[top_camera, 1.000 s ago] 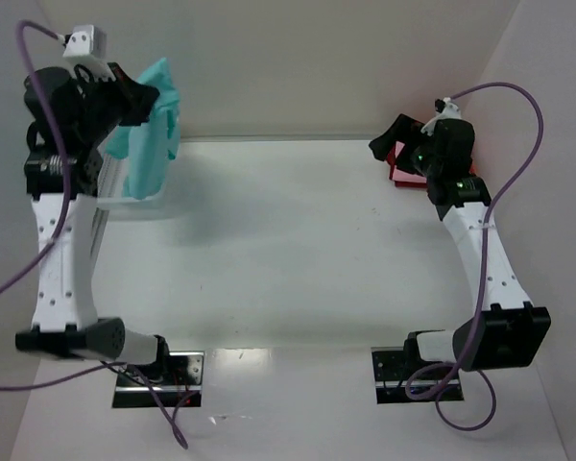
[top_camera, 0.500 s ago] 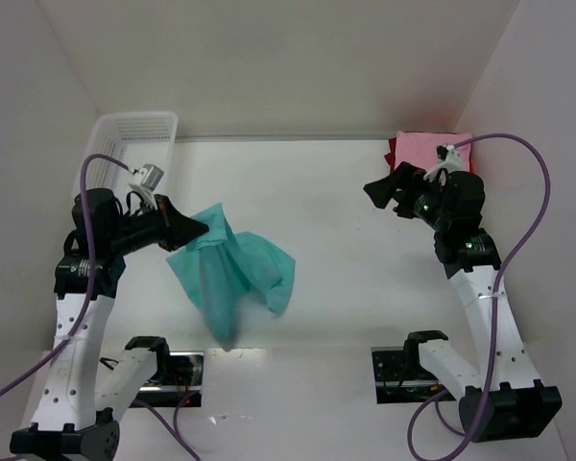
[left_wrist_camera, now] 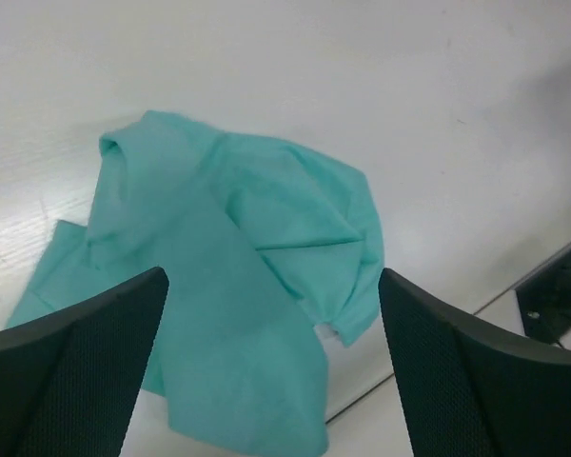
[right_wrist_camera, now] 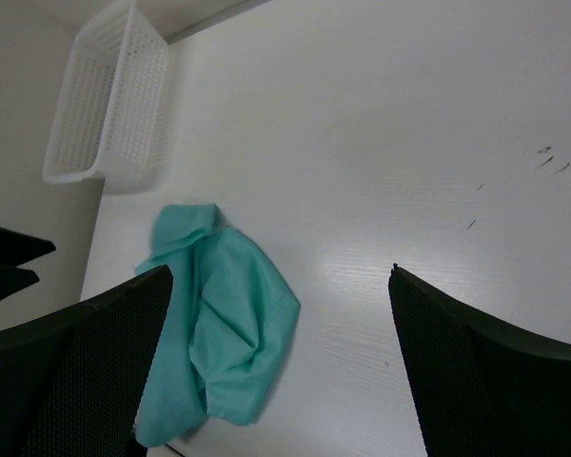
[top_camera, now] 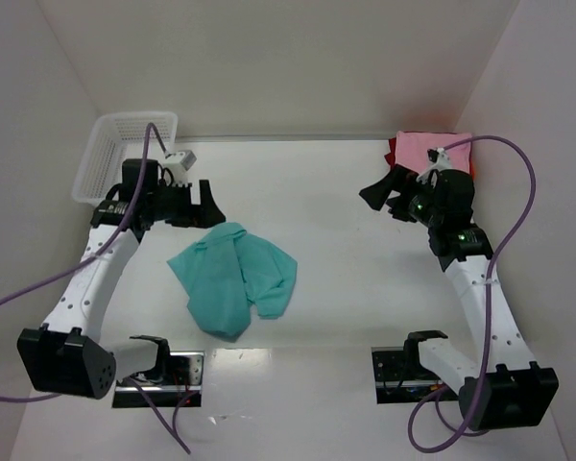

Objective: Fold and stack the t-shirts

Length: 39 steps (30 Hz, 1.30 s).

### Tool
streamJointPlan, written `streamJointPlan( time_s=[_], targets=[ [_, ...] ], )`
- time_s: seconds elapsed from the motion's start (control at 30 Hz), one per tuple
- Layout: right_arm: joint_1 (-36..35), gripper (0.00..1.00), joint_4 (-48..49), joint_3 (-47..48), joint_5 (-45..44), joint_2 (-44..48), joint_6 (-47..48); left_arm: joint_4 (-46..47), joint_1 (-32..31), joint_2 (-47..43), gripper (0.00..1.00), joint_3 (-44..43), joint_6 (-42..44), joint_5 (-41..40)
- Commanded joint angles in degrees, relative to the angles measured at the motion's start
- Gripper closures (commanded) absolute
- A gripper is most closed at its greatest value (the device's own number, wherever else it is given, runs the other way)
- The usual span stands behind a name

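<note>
Teal t-shirt (top_camera: 235, 279) lies crumpled on desk (top_camera: 326, 230), centre-left. Left fingers (left_wrist_camera: 76, 371) wide apart, empty, hovering over it. Right fingers (right_wrist_camera: 476, 381) also apart, empty. Pink t-shirt (top_camera: 432, 149) folded at far-right corner.

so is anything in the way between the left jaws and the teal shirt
Nothing visible. The left gripper, jaws open, sits by the teal shirt's far edge, and its wrist view shows the shirt unobstructed on the table.
</note>
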<state>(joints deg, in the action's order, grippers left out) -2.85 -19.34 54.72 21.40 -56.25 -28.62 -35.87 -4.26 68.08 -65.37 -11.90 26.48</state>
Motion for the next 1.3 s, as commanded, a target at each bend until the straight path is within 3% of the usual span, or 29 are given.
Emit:
streamJointPlan(
  time_s=[0.0,0.2,0.3,0.43,0.57,0.63,0.7,0.9,1.17,1.27],
  targets=[
    [-0.92,0.0,2.11,2.49,5.21,-2.54,0.5,2.47,-1.63,3.93,0.0,-11.47,2.14,-9.75],
    [-8.91,0.0,1.24,3.54,0.45,-8.98,2.52,2.47,-1.74,11.87,0.0,-29.65,1.33,-21.8],
    [-13.23,0.0,1.16,4.23,-0.94,-12.21,2.52,2.47,-2.23,16.86,0.0,-37.79,3.92,-34.27],
    [-19.4,0.0,-0.08,5.22,-3.65,-15.52,2.52,1.82,-3.57,22.06,0.0,-43.16,8.24,-45.35],
    [-25.13,0.0,-0.78,3.87,-4.27,-18.62,2.48,0.93,-9.08,26.3,0.0,-45.86,14.41,-53.44],
    [-26.86,0.0,-0.78,2.72,-4.83,-19.11,1.34,-0.64,-11.95,26.31,0.0,-46.87,13.83,-50.56],
    [-29.12,0.0,-0.78,2.67,-5.41,-19.67,1.29,1.69,-15.36,21.43,0.0,-42.82,9.22,-38.33],
    [-33.7,0.0,0.53,0.3,-6.28,-21.13,-0.99,14.15,-16.75,9.05,0.0,-18.14,1.79,-24.44],
    [-36.26,0.0,-2.1,-1.79,-11.04,-24.96,-3.48,14.43,-16.75,-1.18,0.0,-1.71,1.18,-17.9],
    [-36.26,0.02,-1.76,-2.78,-11.21,-25.35,-4.62,15.13,-16.75,-4.26,0.0,0.06,0.56,-17.78]
  ],
)
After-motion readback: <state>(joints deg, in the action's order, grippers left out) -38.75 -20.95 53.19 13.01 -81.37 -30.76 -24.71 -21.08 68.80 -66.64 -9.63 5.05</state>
